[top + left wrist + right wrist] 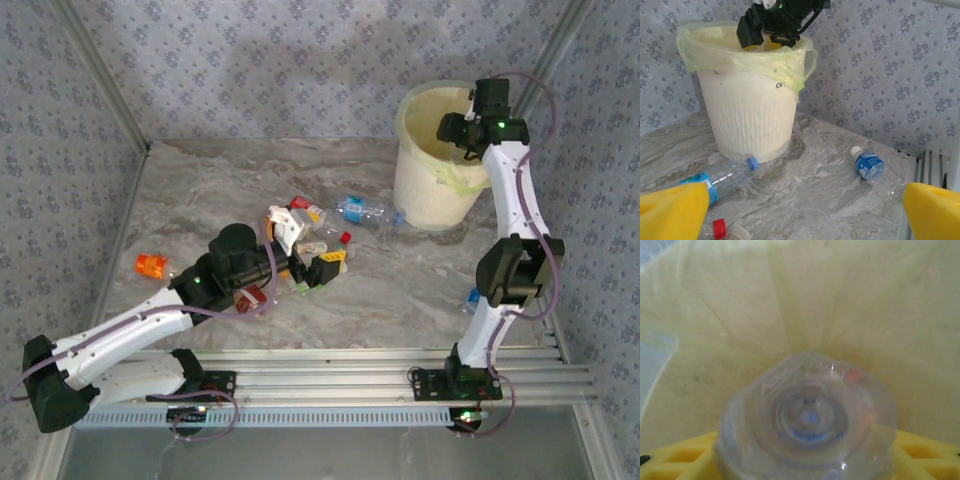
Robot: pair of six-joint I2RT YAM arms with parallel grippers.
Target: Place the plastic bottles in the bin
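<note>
Mostly these plastic bottles (365, 210) should be light, thin-walled and slick. They dent and roll, so take each across the body. Your left gripper (305, 245) holds its fingers (670, 210) wide over the heap on the marbled counter (400, 290). Farther off, a clear bottle (807, 435) sits between the yellow fingers of the right gripper (462, 135), above the bag-lined bin (425, 190); whether they pinch it, you cannot tell.

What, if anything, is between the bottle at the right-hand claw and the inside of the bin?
Nothing visible. The right gripper hangs over the open mouth of the bin. Past the clear bottle between its yellow fingers lies the pale bag lining, with nothing across the drop.
</note>
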